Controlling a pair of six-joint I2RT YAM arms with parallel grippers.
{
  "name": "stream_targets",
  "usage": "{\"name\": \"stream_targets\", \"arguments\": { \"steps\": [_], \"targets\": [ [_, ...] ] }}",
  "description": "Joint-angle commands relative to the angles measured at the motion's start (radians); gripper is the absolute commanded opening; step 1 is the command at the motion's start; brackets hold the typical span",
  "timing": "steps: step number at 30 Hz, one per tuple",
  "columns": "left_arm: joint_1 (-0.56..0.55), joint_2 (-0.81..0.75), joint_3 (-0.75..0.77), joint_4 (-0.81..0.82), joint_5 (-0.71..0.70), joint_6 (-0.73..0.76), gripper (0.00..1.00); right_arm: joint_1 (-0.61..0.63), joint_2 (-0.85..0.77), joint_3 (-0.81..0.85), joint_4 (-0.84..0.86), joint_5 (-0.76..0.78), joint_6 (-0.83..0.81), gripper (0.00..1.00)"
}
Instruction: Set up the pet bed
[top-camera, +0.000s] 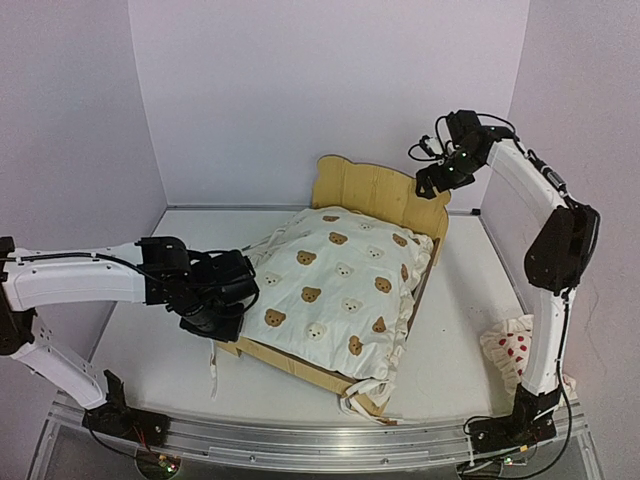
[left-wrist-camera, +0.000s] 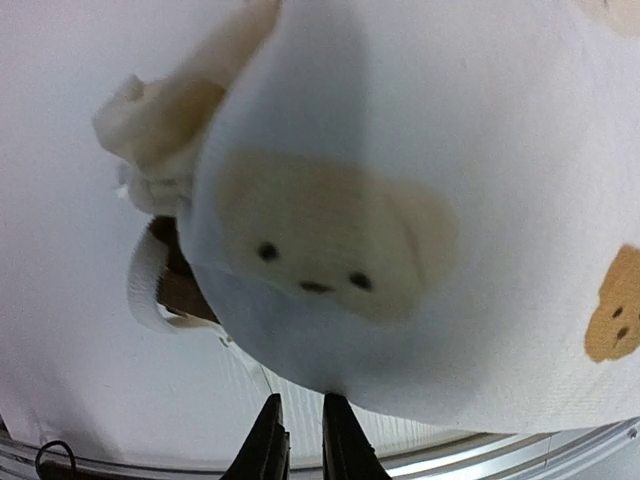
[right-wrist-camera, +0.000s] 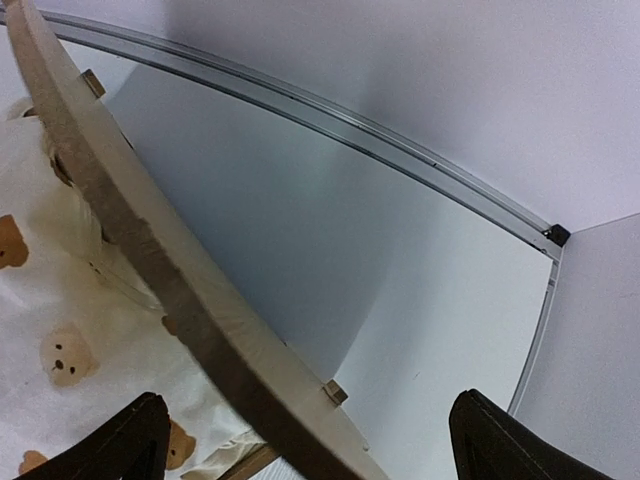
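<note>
Plywood pet bed (top-camera: 375, 190), cream cushion (top-camera: 335, 285) inside

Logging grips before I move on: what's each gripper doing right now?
Left gripper: closed, apparently pinching the cushion edge.
Right gripper: open, fingers wide, over the pet bed headboard, holding nothing.

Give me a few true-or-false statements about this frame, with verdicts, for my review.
1. The bear-print cushion lies on the pet bed. True.
2. The right pincer is clamped on the headboard. False: its jaws stand wide open on either side of the headboard.
3. The red-dotted pillow rests on the cushion. False: it lies on the table beside the right arm.
4. The left pincer is at the cushion's left edge. True.
</note>
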Motion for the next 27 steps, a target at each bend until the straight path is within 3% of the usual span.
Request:
{"name": "stream_targets", "arguments": {
  "steps": [1, 4, 9, 17, 23, 27],
  "targets": [
    [-0.031, 0.011, -0.063, 0.067, 0.106, -0.011, 0.14, -0.035, 0.048, 0.080, -0.025, -0.121, -0.021, 0.98],
    [-0.030, 0.010, -0.122, 0.146, 0.132, 0.015, 0.16, -0.056, 0.052, 0.043, -0.024, -0.228, -0.037, 0.95],
    [-0.024, 0.024, -0.157, 0.240, 0.105, 0.052, 0.20, -0.076, 0.045, 0.005, -0.023, -0.318, -0.052, 0.78],
    [0.101, 0.063, -0.253, 0.421, 0.103, 0.118, 0.21, -0.084, -0.027, -0.084, -0.019, -0.362, -0.083, 0.55],
    [0.178, 0.080, -0.274, 0.511, 0.066, 0.180, 0.21, -0.084, -0.113, -0.198, -0.010, -0.376, -0.087, 0.29],
    [0.226, 0.112, -0.244, 0.538, 0.026, 0.225, 0.21, -0.084, -0.189, -0.294, 0.006, -0.382, -0.069, 0.23]
  ]
}}
